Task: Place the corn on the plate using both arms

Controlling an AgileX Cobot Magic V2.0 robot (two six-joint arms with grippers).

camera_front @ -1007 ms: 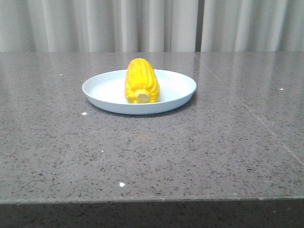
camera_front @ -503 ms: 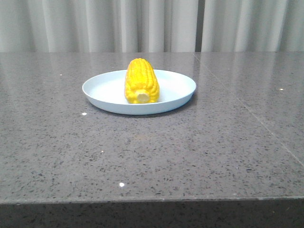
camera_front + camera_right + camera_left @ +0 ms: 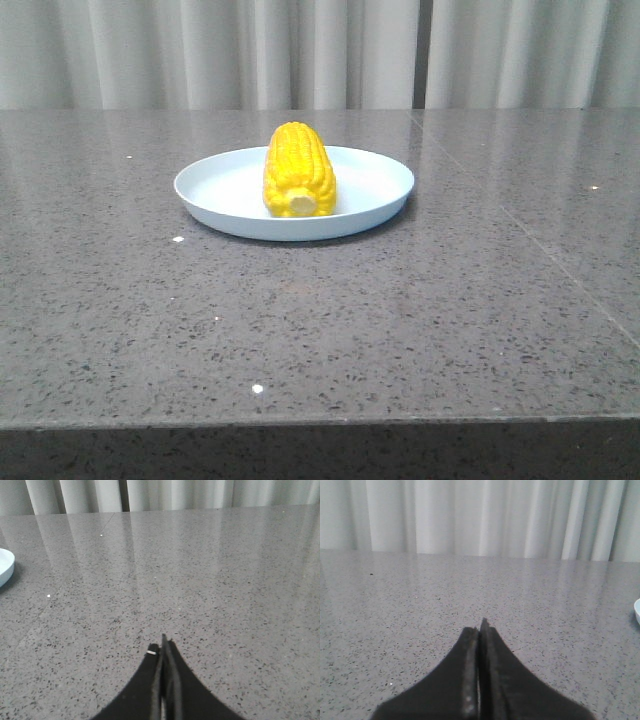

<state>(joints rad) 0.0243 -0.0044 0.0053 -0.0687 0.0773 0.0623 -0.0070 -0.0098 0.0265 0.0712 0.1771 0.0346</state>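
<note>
The yellow corn (image 3: 297, 170) lies in the middle of the pale blue plate (image 3: 225, 190), its pale stub end toward the camera. The plate sits on the grey speckled table, mid-distance in the front view. Neither arm shows in the front view. My left gripper (image 3: 479, 630) is shut and empty over bare table, with only a sliver of the plate's rim (image 3: 637, 611) at the edge of the left wrist view. My right gripper (image 3: 162, 647) is shut and empty over bare table, with the plate's rim (image 3: 5, 566) at the edge of the right wrist view.
The grey stone table (image 3: 400, 320) runs to a front edge close to the camera. Pale curtains (image 3: 300, 50) hang behind the table. A seam line (image 3: 520, 240) crosses the tabletop on the right.
</note>
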